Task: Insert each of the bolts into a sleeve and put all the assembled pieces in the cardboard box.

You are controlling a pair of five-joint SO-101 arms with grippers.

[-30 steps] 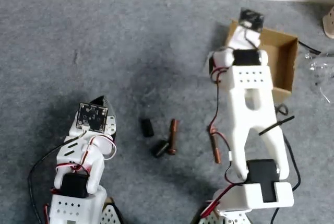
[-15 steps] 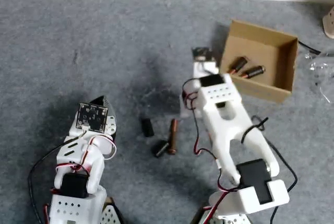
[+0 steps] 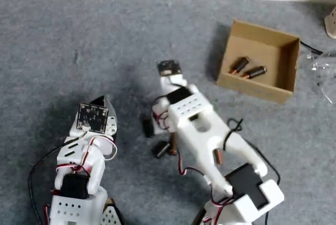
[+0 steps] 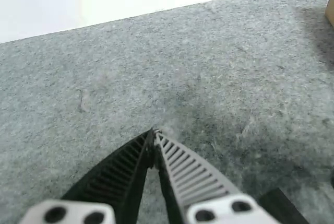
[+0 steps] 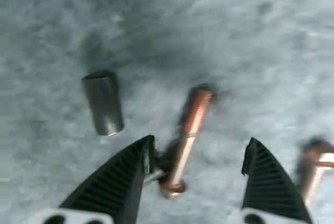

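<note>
My right gripper point(image 5: 198, 153) hangs open just above a copper bolt point(image 5: 188, 127) that lies between its fingers. A dark sleeve point(image 5: 103, 103) lies apart to one side, and a second bolt point(image 5: 314, 173) farther off. In the high view the right arm point(image 3: 191, 117) covers part of that bolt point(image 3: 174, 144); one sleeve point(image 3: 147, 128) and another sleeve point(image 3: 160, 149) lie beside it. The cardboard box point(image 3: 283, 60) at the back right holds two assembled pieces point(image 3: 239, 65) point(image 3: 254, 72). My left gripper point(image 4: 154, 135) is shut and empty above the grey felt, at the front left point(image 3: 100, 102).
A second bolt point(image 3: 218, 156) shows through the gap in the right arm. Cables and clear plastic items point(image 3: 320, 65) lie right of the box. The grey felt is open at the back left.
The right arm has swung from over the box leftward to the loose bolt and sleeves, uncovering two assembled pieces in the box. The left arm has not moved.
</note>
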